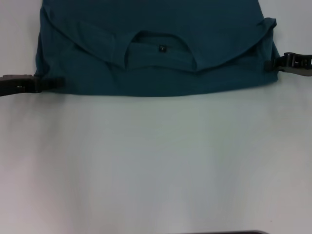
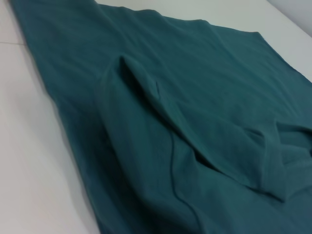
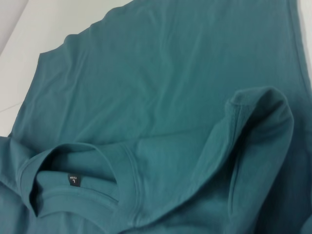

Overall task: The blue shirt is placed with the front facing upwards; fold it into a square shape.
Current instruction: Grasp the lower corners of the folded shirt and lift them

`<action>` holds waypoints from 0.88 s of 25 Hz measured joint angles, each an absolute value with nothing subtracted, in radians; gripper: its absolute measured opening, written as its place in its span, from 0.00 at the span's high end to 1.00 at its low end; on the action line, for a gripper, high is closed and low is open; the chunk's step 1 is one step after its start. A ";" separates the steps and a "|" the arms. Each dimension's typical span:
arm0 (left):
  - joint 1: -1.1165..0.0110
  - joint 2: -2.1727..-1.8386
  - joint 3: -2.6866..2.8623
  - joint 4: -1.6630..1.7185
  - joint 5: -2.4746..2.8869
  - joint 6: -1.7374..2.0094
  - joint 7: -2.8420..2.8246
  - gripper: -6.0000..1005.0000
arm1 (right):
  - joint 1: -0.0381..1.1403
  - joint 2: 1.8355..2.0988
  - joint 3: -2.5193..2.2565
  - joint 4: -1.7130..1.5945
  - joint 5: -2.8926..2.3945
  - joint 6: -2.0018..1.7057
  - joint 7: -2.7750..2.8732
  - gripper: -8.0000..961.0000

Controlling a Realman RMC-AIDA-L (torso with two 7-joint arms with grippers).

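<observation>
The blue shirt (image 1: 161, 29) lies at the far side of the white table, its plain front up and its sleeves folded in over the body. The round neck (image 1: 161, 51) with its small black label (image 1: 162, 48) faces me near the shirt's front edge. My left gripper (image 1: 58, 82) sits low at the shirt's near left corner, touching the cloth. At the right edge, just below a bunched sleeve fold (image 1: 265, 27), is my right gripper (image 1: 268, 64). The wrist views show only shirt (image 2: 204, 97) (image 3: 161, 87), a sleeve fold (image 3: 253, 126), the label (image 3: 73, 180) and some of the white table.
White table (image 1: 156, 161) stretches from the shirt's front edge toward me. A dark strip (image 1: 224, 232) shows at the very bottom of the head view. The shirt's far part runs out of the head view at the top.
</observation>
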State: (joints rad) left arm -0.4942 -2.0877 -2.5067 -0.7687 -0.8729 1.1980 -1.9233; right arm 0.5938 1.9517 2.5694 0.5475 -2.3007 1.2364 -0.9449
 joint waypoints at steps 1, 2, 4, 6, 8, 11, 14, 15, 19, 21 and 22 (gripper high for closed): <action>-0.494 -2.086 -2.506 -0.767 -0.873 1.195 -1.926 0.17 | 0.594 1.952 2.569 0.548 -2.300 1.236 -0.945 0.96; -0.494 -2.083 -2.505 -0.764 -0.873 1.193 -1.928 0.20 | 0.594 1.952 2.569 0.548 -2.299 1.236 -0.945 0.96; -0.495 -2.078 -2.501 -0.759 -0.870 1.193 -1.933 0.26 | 0.593 1.952 2.569 0.549 -2.294 1.236 -0.945 0.96; -0.496 -2.078 -2.499 -0.760 -0.866 1.193 -1.933 0.31 | 0.593 1.952 2.569 0.550 -2.291 1.236 -0.945 0.96; -0.496 -2.081 -2.499 -0.762 -0.864 1.191 -1.934 0.35 | 0.592 1.952 2.569 0.551 -2.289 1.236 -0.945 0.96; -0.497 -2.082 -2.498 -0.763 -0.864 1.188 -1.935 0.41 | 0.591 1.951 2.569 0.552 -2.289 1.236 -0.945 0.96; -0.498 -2.082 -2.496 -0.762 -0.864 1.185 -1.935 0.48 | 0.589 1.951 2.569 0.552 -2.289 1.236 -0.945 0.96; -0.499 -2.082 -2.495 -0.761 -0.864 1.182 -1.935 0.50 | 0.588 1.951 2.569 0.551 -2.289 1.236 -0.945 0.96; -0.502 -2.080 -2.493 -0.758 -0.863 1.179 -1.936 0.62 | 0.586 1.950 2.569 0.548 -2.289 1.235 -0.952 0.95; -0.503 -2.077 -2.493 -0.758 -0.863 1.179 -1.936 0.71 | 0.584 1.951 2.569 0.547 -2.289 1.228 -0.958 0.95; -0.503 -2.076 -2.493 -0.760 -0.863 1.181 -1.936 0.75 | 0.582 1.951 2.569 0.547 -2.288 1.227 -0.960 0.95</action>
State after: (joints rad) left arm -0.5034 -2.0762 -2.4927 -0.7596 -0.8625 1.1812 -1.9358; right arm 0.5821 1.9513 2.5694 0.5471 -2.2885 1.2274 -0.9601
